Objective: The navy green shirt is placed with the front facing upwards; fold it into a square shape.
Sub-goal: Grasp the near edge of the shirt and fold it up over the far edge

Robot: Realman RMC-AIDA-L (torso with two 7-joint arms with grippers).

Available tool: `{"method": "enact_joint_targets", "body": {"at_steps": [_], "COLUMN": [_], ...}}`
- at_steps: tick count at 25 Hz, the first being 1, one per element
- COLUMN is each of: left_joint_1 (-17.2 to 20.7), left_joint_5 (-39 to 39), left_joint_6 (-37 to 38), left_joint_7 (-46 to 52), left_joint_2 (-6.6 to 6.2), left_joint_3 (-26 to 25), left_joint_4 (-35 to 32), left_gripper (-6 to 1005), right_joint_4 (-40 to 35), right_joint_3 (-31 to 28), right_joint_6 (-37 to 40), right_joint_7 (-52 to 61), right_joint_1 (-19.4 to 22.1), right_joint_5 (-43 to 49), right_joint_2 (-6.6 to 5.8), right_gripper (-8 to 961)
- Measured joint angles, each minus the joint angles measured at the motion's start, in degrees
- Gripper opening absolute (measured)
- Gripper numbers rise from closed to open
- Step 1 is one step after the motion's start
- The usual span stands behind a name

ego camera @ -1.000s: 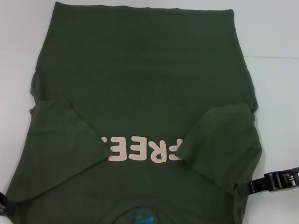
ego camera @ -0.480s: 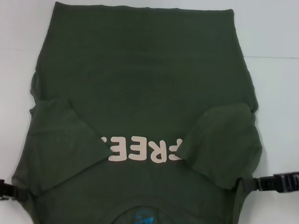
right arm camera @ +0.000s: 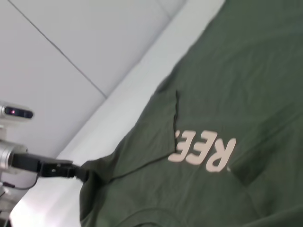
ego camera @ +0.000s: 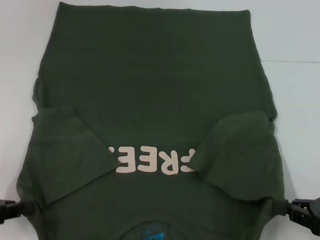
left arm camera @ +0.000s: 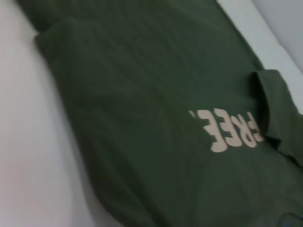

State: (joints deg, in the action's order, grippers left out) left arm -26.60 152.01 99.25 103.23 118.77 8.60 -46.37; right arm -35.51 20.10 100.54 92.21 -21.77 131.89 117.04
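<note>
- Two pincers flank the shirt [ego camera: 150, 97]: left pincer [ego camera: 18, 209] and right pincer [ego camera: 282, 208] at its near shoulders.
- Their grip: cannot tell.
- The shirt's length runs near to far.

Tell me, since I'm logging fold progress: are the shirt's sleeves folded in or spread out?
Folded in. Both sleeves of the shirt lie over the chest, hiding the ends of the lettering; the body is spread flat.

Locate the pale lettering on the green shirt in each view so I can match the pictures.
Head view: lettering sits low in the middle, between the two folded-in sleeves.
Left wrist view: lettering lies toward the right side, beside a folded sleeve.
Right wrist view: lettering sits below the middle.
Shared landmark: the lettering itself, on the navy green shirt.
</note>
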Motion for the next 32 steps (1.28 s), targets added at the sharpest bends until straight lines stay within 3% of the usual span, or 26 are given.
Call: {"method": "enact_joint_targets", "body": {"at_steps": [5, 17, 23, 32], "left_joint_1": [0.44, 2.77, 4.00, 4.89], "left_joint_5": [-0.07, -0.30, -0.31, 0.91], "left_joint_6": [0.13, 0.53, 1.64, 6.49], "left_joint_7": [-6.35, -27.05, -34.08, -40.41], "left_joint_2": [0.27, 0.60, 0.75, 0.49], "left_joint_3": [0.18, -2.67, -3.69, -5.80], "left_joint_4": [1.05, 3.43, 3.02, 2.16], "left_gripper": [34, 33, 33, 34], "right_joint_4": [4.71, 7.07, 8.27, 8.65], "right_joint_3": [-7.36, -12.21, -14.77, -17.06], "right_joint_6": [-0.17, -0.02, 1.75, 5.88], "right_joint_7": [-15.43, -33.19, -38.18, -44.13], "right_joint_1": [2.59, 7.09, 8.92, 12.44], "right_joint_5": [-0.12, -0.18, -0.18, -0.04], "right_joint_2": [0.26, 1.03, 1.08, 2.29], "right_gripper": [32, 31, 32, 31]}}
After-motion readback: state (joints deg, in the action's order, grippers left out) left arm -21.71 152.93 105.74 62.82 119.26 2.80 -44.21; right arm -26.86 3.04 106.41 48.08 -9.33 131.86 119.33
